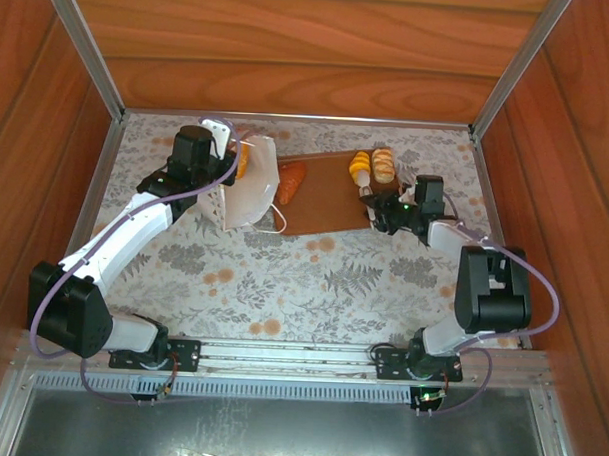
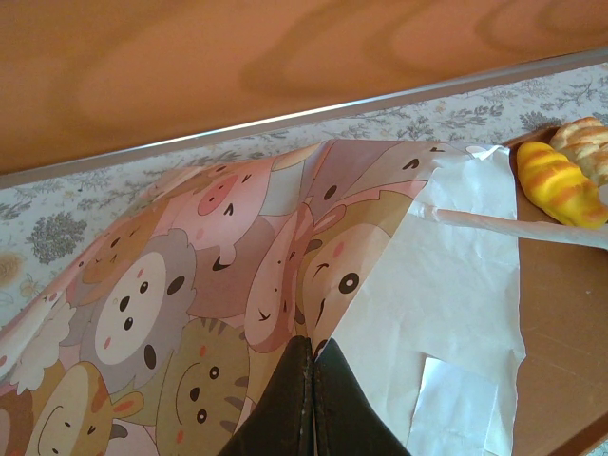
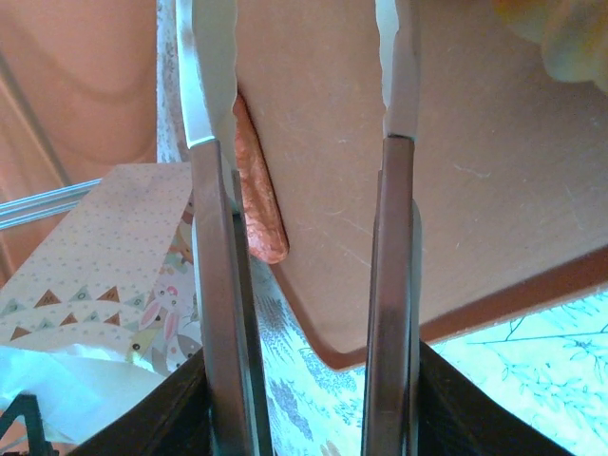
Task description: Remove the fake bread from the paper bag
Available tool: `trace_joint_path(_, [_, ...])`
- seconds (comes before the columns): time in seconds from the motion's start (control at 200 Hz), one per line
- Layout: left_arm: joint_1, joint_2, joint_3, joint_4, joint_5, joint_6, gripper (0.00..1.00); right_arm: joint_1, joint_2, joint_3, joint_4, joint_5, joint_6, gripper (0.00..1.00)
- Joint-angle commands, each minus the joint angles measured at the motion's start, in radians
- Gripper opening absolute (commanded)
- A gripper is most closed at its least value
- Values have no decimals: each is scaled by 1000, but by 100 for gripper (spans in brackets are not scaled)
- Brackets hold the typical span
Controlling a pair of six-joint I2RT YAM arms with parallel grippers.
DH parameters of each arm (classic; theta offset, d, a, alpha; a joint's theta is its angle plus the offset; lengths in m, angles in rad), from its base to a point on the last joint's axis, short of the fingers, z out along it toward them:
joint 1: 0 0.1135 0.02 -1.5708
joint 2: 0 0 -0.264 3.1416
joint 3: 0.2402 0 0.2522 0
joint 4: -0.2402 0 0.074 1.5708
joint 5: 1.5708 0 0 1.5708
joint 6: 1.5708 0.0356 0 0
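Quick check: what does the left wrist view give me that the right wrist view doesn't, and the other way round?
Left wrist: the left claw shut on the paper bag, and the bag's cartoon-animal side. Right wrist: the right claw holding tongs above the brown board, a reddish-orange bread at the board's edge, and the bag's pennant print. Both: bag, board, floral tablecloth, and yellowish bread, which is blurred in the right wrist view.

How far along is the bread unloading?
Done: yellow roll, tan roll and reddish piece lie on the brown board. In hand: left gripper pinches the paper bag; right gripper holds white-tipped tongs above the board. Left: a yellow piece showing at the bag, maybe more inside.
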Motion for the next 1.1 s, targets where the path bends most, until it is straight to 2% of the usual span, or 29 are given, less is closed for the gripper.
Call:
trace_joint_path(0.0, [-3, 4, 7, 16, 10, 0, 0, 6, -68, -12, -35, 17, -22, 48])
trace_joint_path(0.32, [-4, 1, 4, 16, 13, -2, 0, 9, -223, -14, -178, 60, -88, 48])
trace_joint_path(0.435, [-4, 1, 5, 17, 15, -5, 0, 43, -275, 20, -264, 82, -134, 47])
trace_joint_path(0.74, [-3, -3, -6, 20, 16, -20, 0, 248, -325, 147, -362, 156, -209, 46])
trace_joint_path(1.094, [-3, 12, -1, 29, 16, -36, 0, 484, -260, 257, -283, 142, -228, 46])
